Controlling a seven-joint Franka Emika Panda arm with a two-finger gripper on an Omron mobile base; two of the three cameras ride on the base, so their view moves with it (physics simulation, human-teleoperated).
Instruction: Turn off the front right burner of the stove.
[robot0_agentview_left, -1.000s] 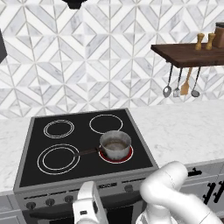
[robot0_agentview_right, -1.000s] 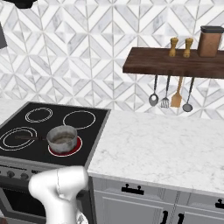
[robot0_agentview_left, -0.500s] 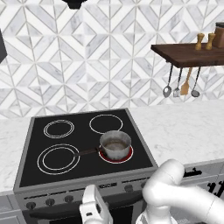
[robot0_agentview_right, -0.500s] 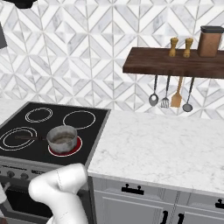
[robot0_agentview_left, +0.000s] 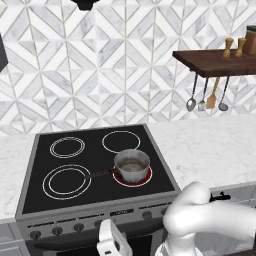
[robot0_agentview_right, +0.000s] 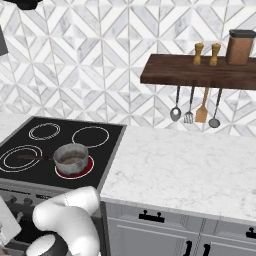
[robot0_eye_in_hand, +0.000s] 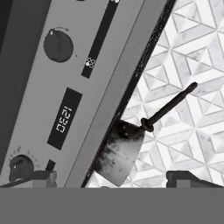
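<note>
**Gripper low at the panel, knobs within reach**

In the left base view the stove (robot0_agentview_left: 95, 170) fills the left half, its black glass ringed by four white circles. The front right burner (robot0_agentview_left: 133, 176) glows red at the near right of the glass, with the small steel saucepan (robot0_agentview_left: 132, 165) sitting on it, handle pointing left. Below runs the grey front panel with its row of dark knobs (robot0_agentview_left: 78, 227), and the gripper (robot0_agentview_left: 111, 244) sits just in front of that panel, at roughly mid-width, below the knob line. So the burner lies up and to the right of it, but the move turns on the knobs, which lie just above and to either side of the gripper.

The hand view is strongly rolled: the panel runs diagonally, with one knob (robot0_eye_in_hand: 57, 45) at upper left, a clock display (robot0_eye_in_hand: 64, 119) reading 12:30 between, and another knob (robot0_eye_in_hand: 21, 167) at lower left, close by the left fingertip (robot0_eye_in_hand: 43, 178). The two tips stand well apart, so the fingers are spread with nothing between them (which knob governs the front right burner I cannot tell from these pictures).

Further right, a marble counter (robot0_agentview_right: 185, 170) and a wooden shelf (robot0_agentview_right: 200, 75) with hanging utensils stand well clear; nothing blocks the panel.
</note>
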